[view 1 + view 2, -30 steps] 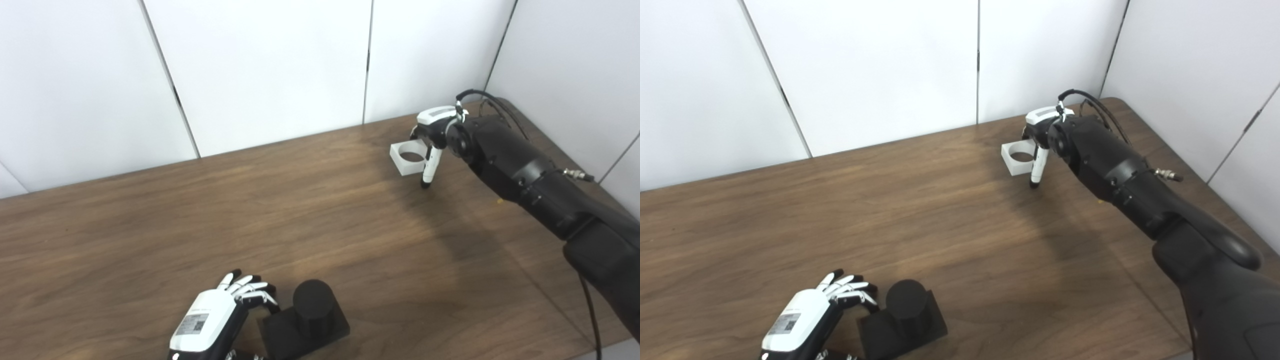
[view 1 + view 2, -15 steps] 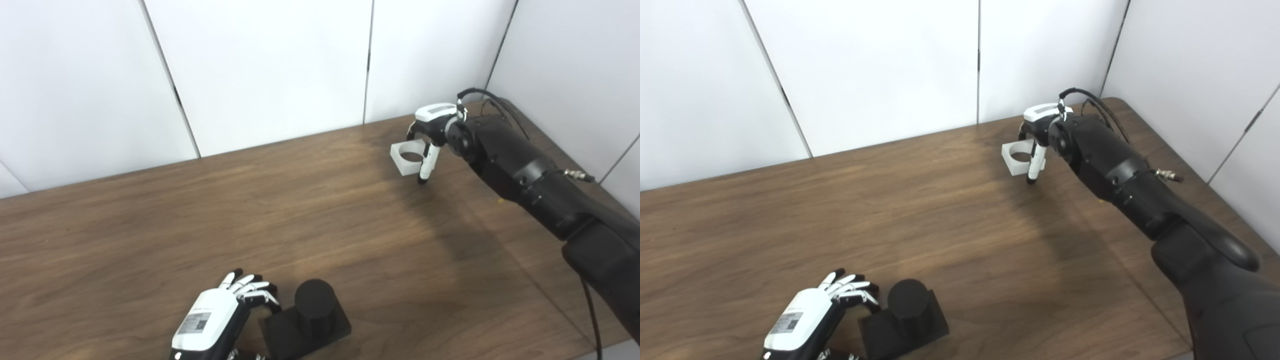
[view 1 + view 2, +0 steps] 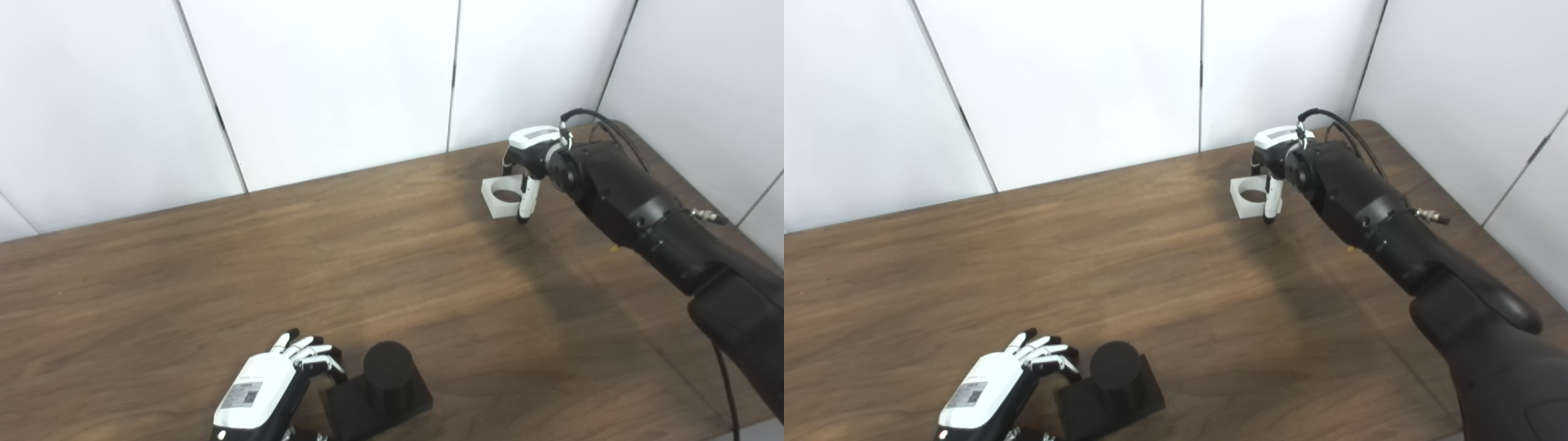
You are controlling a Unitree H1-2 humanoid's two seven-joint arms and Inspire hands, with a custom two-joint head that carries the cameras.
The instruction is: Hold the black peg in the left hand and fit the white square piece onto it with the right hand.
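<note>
The black peg (image 3: 387, 369) is a short cylinder on a square black base at the table's near edge. My left hand (image 3: 269, 392) lies just left of it, fingers curled onto the base's left edge and thumb low at the picture's bottom edge. The white square piece (image 3: 501, 210), with a round hole, rests on the table at the far right. My right hand (image 3: 528, 164) is over its right side. The thumb lies against the near right corner and the fingers curl down behind it, mostly hidden.
The brown wooden table (image 3: 245, 263) is backed by white wall panels, close behind the white piece. My right forearm (image 3: 643, 214) with its cable stretches along the table's right side.
The right thumb has closed in slightly against the white piece's side. The left hand and peg have not moved. The camera shifted slightly.
</note>
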